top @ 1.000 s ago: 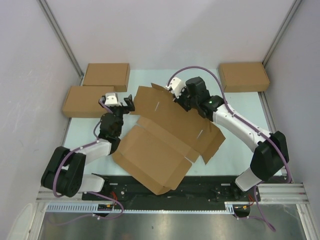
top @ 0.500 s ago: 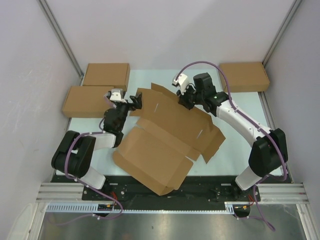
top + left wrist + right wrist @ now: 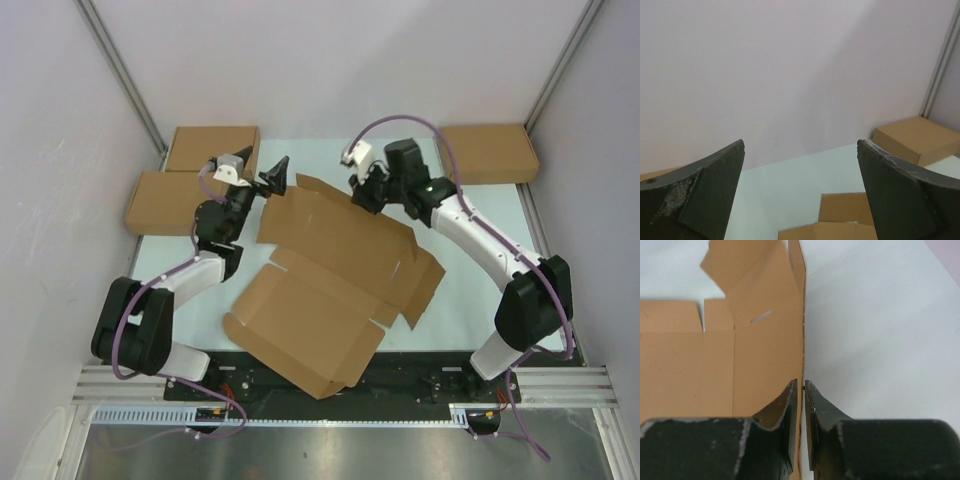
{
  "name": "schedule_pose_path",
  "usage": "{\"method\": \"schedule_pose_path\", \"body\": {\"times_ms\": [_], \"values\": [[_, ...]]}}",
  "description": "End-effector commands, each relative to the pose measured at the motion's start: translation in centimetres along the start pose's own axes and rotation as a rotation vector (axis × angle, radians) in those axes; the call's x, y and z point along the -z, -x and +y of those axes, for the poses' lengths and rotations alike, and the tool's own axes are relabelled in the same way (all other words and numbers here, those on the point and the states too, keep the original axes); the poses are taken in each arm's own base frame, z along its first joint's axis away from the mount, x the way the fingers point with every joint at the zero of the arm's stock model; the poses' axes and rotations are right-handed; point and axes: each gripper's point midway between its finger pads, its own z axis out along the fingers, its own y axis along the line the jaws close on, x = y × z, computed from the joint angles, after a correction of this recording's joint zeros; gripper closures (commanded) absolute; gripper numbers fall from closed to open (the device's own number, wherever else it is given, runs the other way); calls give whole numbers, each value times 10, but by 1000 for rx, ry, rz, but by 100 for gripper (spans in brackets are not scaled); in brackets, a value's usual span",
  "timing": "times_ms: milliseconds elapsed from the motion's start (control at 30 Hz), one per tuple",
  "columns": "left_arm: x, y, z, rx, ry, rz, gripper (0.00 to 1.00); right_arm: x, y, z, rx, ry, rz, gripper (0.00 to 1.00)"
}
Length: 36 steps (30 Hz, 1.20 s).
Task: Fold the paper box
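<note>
the paper box [image 3: 320, 290], brown corrugated card, lies opened out mid-table [image 3: 480, 290]: flat creased panels, slits and tabs, with one far flap tilted up. the right gripper [image 3: 358, 188] has narrow jaws pinching that flap's thin edge. the left gripper [image 3: 260, 174] hangs near the box's far left corner, jaws wide, holding nothing. three compact cardboard boxes [image 3: 212, 148] sit at the far side, two left and one right.

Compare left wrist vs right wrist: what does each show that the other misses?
Left wrist only: left claw wide open and empty, facing the back wall, with a compact cardboard box at far right. Right wrist only: right claw fingers nearly together astride an upright edge of the paper box, and a slot cut in its panel; pinching or not, can't tell. Both: brown paper box cardboard and the pale table.
</note>
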Motion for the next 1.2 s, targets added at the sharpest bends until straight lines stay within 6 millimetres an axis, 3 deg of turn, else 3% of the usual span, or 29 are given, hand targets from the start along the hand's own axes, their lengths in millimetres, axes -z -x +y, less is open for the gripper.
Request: {"method": "schedule_pose_path", "body": {"times_ms": [0, 133, 233, 367, 400, 500, 667, 700, 767, 900, 1167], "values": [[7, 3, -15, -44, -100, 25, 0, 19, 38, -11, -166, 150, -160, 84], [14, 1, -14, -59, -95, 31, 0, 20, 40, -8, -173, 171, -167, 89], [15, -4, -15, -61, -103, 51, 0, 16, 35, -10, -152, 134, -144, 85], [25, -17, -13, 7, -71, 102, 0, 6, 18, -32, -151, -1, -94, 64], [28, -18, -16, 30, -80, 108, 0, 2, 15, -40, -154, -35, -91, 51], [37, -39, -28, 80, -72, 187, 0, -15, -5, -71, -217, -161, -55, 45], [60, -77, -49, 112, -43, 304, 1, -47, -33, -96, -296, -213, -27, 44], [63, -87, -50, 127, -20, 335, 2, -57, -52, -102, -327, -208, 13, 43], [72, -108, -62, 126, -44, 425, 4, -64, -58, -107, -378, -182, 9, 43], [91, -147, -57, 120, 36, 551, 8, -74, -91, -126, -453, -186, 34, 44], [122, -202, -53, 187, 136, 750, 28, -88, -115, -145, -533, -154, 41, 43]]}}
